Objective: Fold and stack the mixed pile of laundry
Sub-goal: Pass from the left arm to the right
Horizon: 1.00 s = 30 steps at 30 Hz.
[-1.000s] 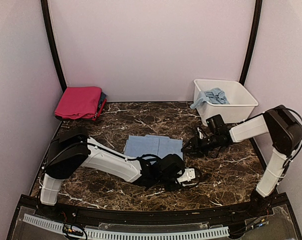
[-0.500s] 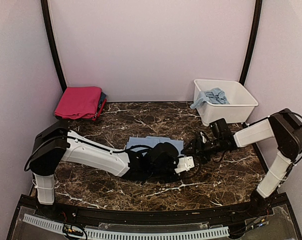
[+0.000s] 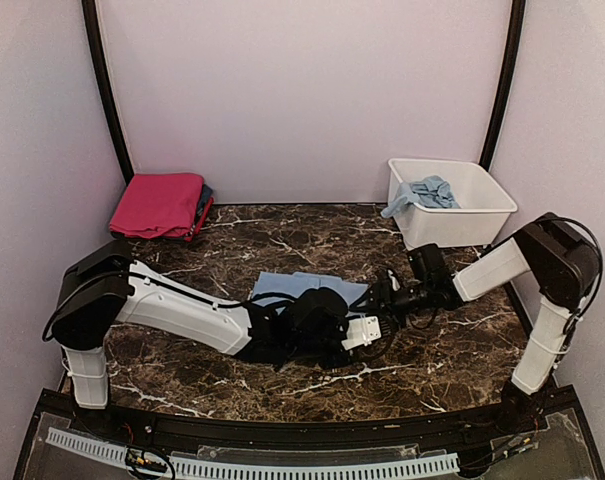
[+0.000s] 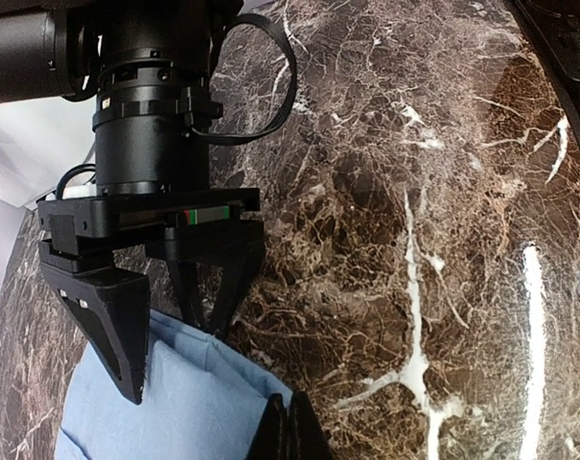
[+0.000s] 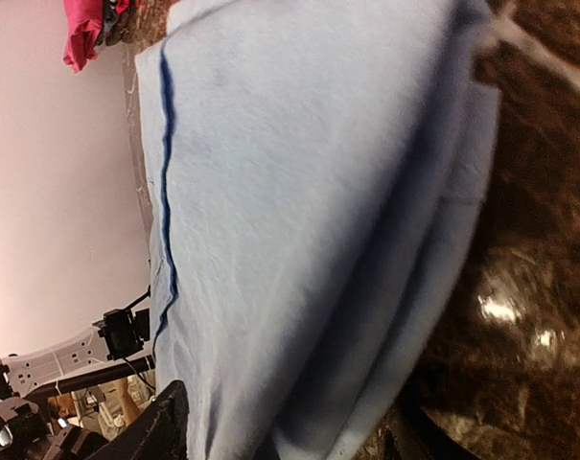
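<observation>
Folded blue garment [image 3: 294, 287] mid-table, your right gripper [image 4: 174, 356] spread wide over its right edge, your left gripper [image 4: 288, 433] pinched closed at its near corner, pink stack [image 3: 160, 205] back left, more blue pieces [image 3: 428, 192] in the tub [image 3: 479, 222] back right

Pale pinkish walls [image 3: 302, 90] enclose a dark brown marble table [image 3: 282, 235], with black poles [image 3: 106, 90] at the back corners.

Pale blue garment [image 3: 307, 285]: folded into a flat rectangle with a dark blue seam line. Its edge lies between the spread fingers of the right gripper [image 3: 380, 297], and one corner is at the left gripper [image 4: 288, 428] tips. Pink stack [image 3: 160, 203]: folded, on a dark piece, well left of both grippers. Crumpled blue pieces [image 3: 429, 192]: beyond the right gripper.
</observation>
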Each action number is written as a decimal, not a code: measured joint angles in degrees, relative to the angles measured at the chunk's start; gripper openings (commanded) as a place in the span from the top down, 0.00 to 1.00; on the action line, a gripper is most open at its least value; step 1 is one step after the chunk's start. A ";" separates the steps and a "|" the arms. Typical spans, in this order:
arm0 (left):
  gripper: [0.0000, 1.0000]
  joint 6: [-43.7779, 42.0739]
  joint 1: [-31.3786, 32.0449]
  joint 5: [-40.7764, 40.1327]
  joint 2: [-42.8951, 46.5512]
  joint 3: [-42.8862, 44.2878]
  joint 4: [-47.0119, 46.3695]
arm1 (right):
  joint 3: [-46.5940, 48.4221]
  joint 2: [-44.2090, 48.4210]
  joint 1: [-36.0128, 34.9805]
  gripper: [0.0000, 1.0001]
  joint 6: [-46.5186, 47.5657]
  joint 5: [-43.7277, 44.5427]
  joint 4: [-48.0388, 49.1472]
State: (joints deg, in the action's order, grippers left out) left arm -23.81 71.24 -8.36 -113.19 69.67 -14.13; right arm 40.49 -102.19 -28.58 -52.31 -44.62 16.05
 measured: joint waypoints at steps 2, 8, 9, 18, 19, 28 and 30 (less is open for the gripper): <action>1.00 -0.13 0.00 0.00 0.76 -0.92 -0.44 | 0.96 -1.70 0.00 0.45 -1.36 -0.44 1.99; 1.00 -1.16 0.15 0.44 4.42 -4.96 -2.05 | 3.82 -5.46 0.46 0.69 -4.11 -0.37 4.94; 1.00 -1.31 0.26 0.55 5.25 -6.12 -2.16 | 4.31 -5.88 0.59 0.71 -4.22 -0.31 5.03; 1.00 -2.03 0.66 1.46 10.19 -13.16 -2.40 | 5.70 -6.34 0.74 1.00 -5.29 -0.59 6.25; 1.00 -2.10 0.66 1.51 10.58 -13.64 -2.40 | 5.70 -6.10 0.37 1.00 -5.38 -0.37 6.23; 0.44 0.66 2.34 -1.05 14.08 -15.72 2.16 | 2.51 1.73 -4.07 1.00 -7.93 6.05 5.97; 0.36 3.43 3.04 -3.72 14.32 -13.86 4.63 | 1.95 4.17 -5.77 1.00 -9.33 8.81 5.11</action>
State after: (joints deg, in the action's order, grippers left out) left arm -20.38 74.28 -12.08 -98.87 55.81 -9.50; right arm 42.44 -98.02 -34.35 -61.65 -35.81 21.17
